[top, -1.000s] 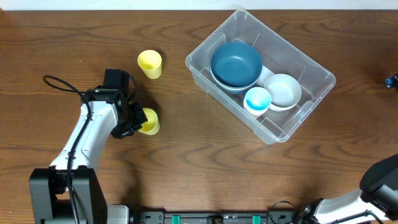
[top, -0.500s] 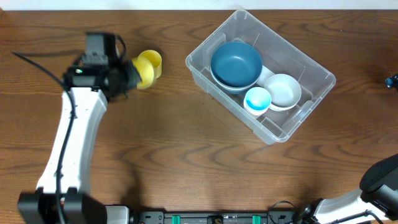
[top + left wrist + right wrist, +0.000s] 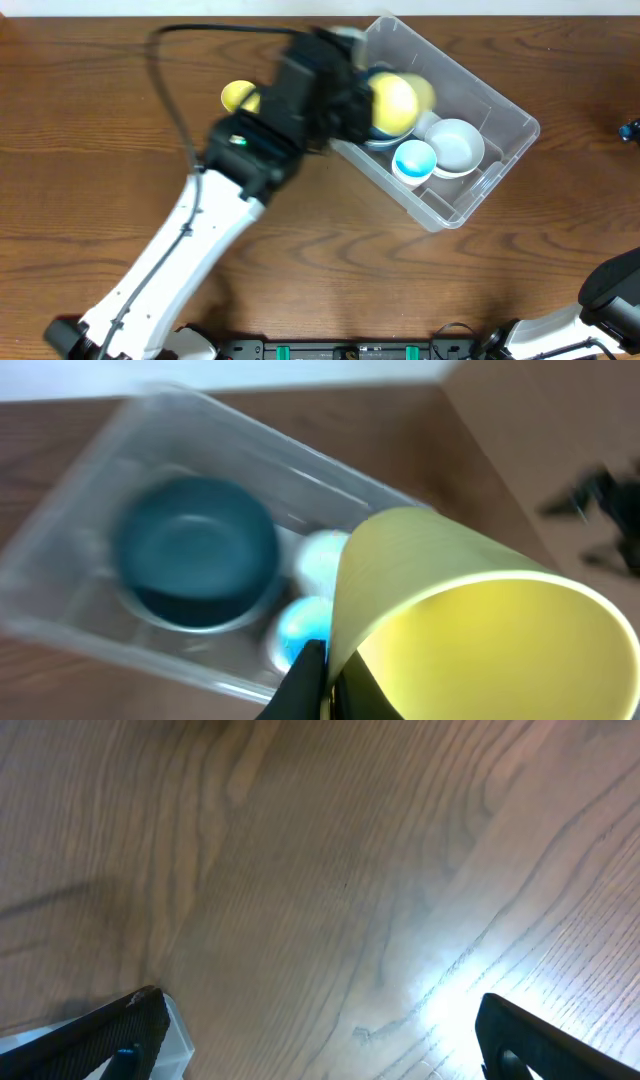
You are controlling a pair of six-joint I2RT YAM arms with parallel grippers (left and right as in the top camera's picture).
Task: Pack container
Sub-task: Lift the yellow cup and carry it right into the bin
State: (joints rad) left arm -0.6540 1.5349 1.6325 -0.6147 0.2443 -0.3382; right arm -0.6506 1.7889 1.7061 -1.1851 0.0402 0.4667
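One container [image 3: 500, 110], clear smooth plastic, rectangular with a rounded rim, sits slantwise on the wooden table [image 3: 400, 280], upper right. Inside: one blue bowl [image 3: 195, 550], one white bowl [image 3: 455, 145], one blue-lined cup [image 3: 413, 160]. Two yellow cups: a loose cup [image 3: 238, 97] on the table, and a held cup [image 3: 393, 102] over the container, its wall pinched by the left gripper [image 3: 322, 680]. The right gripper [image 3: 320, 1040] is spread wide.

1. The left arm [image 3: 200, 230] stretches from the 7 o'clock corner toward 1 o'clock and looks blurred in the overhead view.
2. The left gripper [image 3: 322, 685] pinches the wall of a yellow cup [image 3: 470, 620].
3. The right arm [image 3: 612, 290] shows only at the 5 o'clock corner.
4. The right gripper [image 3: 320, 1040] has its fingers wide apart and holds nothing.
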